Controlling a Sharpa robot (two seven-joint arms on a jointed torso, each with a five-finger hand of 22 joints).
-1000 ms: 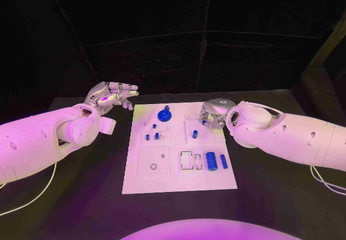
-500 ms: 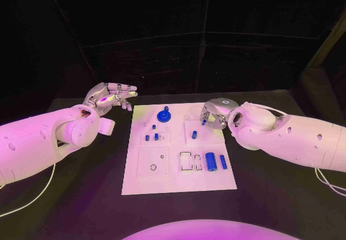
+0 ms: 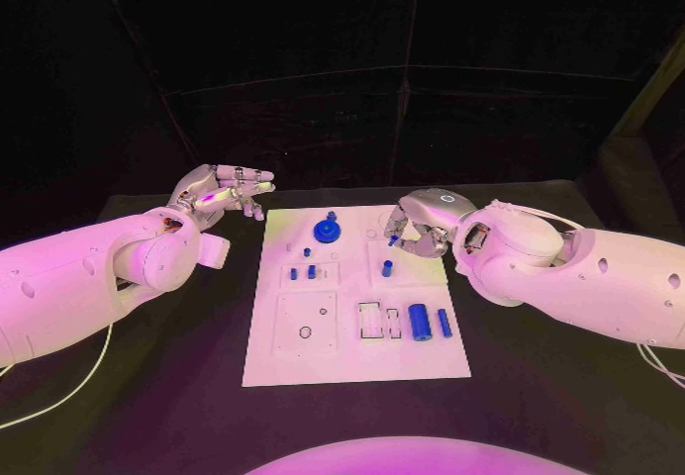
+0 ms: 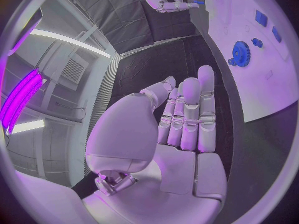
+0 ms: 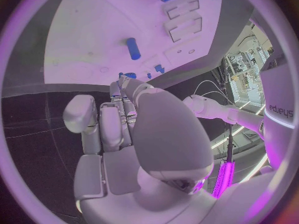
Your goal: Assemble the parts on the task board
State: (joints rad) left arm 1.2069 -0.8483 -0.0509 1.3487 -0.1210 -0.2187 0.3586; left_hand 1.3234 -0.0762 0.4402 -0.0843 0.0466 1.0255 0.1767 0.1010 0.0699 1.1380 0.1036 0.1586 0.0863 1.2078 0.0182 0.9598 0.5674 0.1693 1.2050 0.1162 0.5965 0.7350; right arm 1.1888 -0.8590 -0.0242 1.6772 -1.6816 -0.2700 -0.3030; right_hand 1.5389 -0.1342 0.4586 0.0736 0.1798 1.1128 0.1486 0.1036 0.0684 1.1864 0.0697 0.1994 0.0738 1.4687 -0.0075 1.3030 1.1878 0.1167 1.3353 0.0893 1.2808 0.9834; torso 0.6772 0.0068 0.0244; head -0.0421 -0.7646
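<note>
- The task board (image 3: 357, 346) lies flat in the middle of the black table (image 3: 571, 396), between the two arms, presumably so that either hand can reach it.
- The right hand (image 3: 424, 226) is held over the far right corner of the board, fingers curled downward. A small blue peg (image 3: 393, 240) is seen at its fingertips, apparently pinched there; in the right wrist view a bit of blue (image 5: 129, 75) shows at the fingertips too. The grip is judged a light pinch, suited to setting so small a part upright into a socket.
- The left hand (image 3: 222, 193) is raised off the board's far left corner, over the table, holding nothing. In the left wrist view its fingers (image 4: 190, 114) are seen extended side by side, with the thumb apart. It is judged to be parked clear of the work.
- A blue gear (image 3: 327, 231) with a small knob stands near the board's far edge, just beside the right hand's working area.
- Short blue pegs (image 3: 301, 271) stand in the left middle of the board, and another peg (image 3: 385, 266) lies nearer the right hand.
- A thick blue cylinder (image 3: 420, 321) and a slimmer blue pin (image 3: 444, 322) lie side by side near the right edge, next to empty rectangular recesses (image 3: 378, 319).
- The step in hand is judged to be placing the pinched peg; much assembly appears left.
</note>
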